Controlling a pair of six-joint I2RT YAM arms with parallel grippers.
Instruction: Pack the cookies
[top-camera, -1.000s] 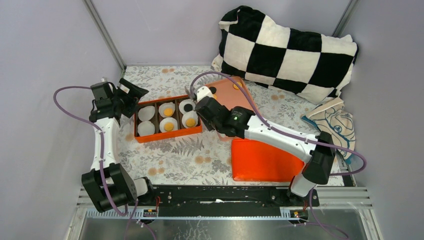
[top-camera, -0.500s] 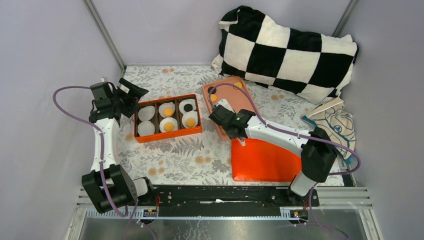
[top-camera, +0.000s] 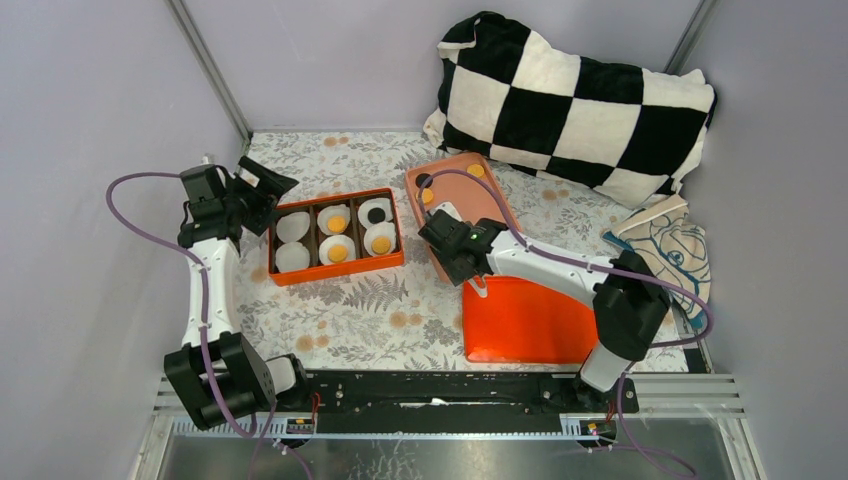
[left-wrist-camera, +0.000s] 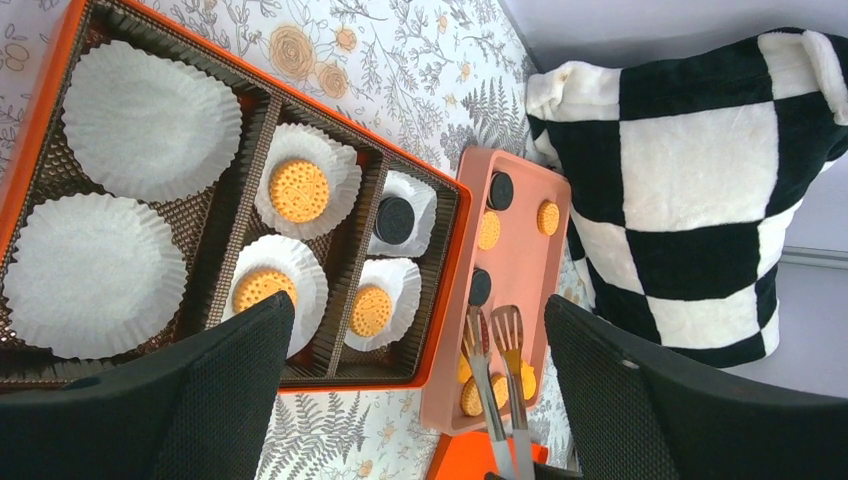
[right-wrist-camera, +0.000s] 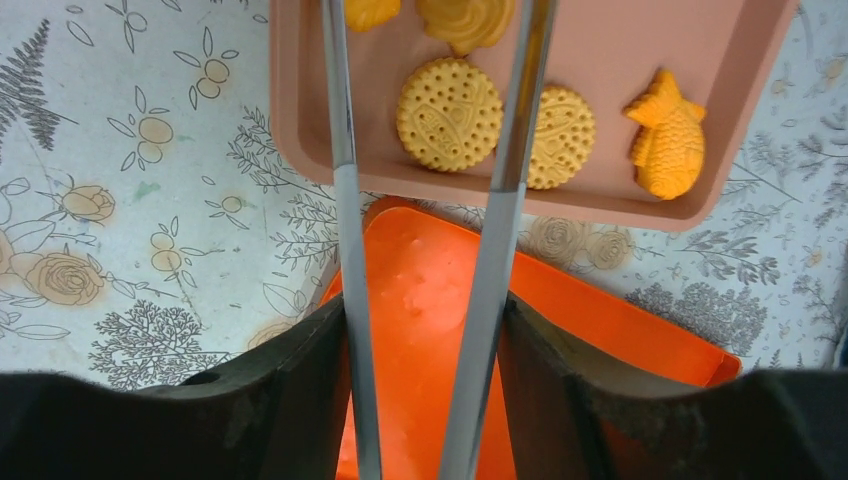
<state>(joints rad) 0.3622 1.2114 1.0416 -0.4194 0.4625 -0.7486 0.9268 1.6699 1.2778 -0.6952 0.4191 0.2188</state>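
Note:
The cookies lie in two places. Four sit in white liners in the orange box (top-camera: 335, 270): orange ones (left-wrist-camera: 299, 190) and a black one (left-wrist-camera: 394, 218). More lie loose on the pink tray (top-camera: 470, 200), among them round ones (right-wrist-camera: 449, 113) and a fish-shaped one (right-wrist-camera: 668, 135). My right gripper (top-camera: 447, 225) is shut on metal tongs (right-wrist-camera: 510, 180), whose two arms stand apart over the tray's near end with nothing between them. My left gripper (top-camera: 262, 190) hangs open at the box's left end, holding nothing.
Two empty liners (left-wrist-camera: 150, 120) fill the box's left compartment. An orange lid (top-camera: 520, 320) lies just in front of the tray, under my right wrist. A checkered pillow (top-camera: 575, 100) sits at the back right, and a printed cloth bag (top-camera: 665, 250) lies at the right edge.
My right gripper has drawn back from the box's right compartment to the near end of the pink tray, and the tongs' arms have spread wider. The left arm has not moved.

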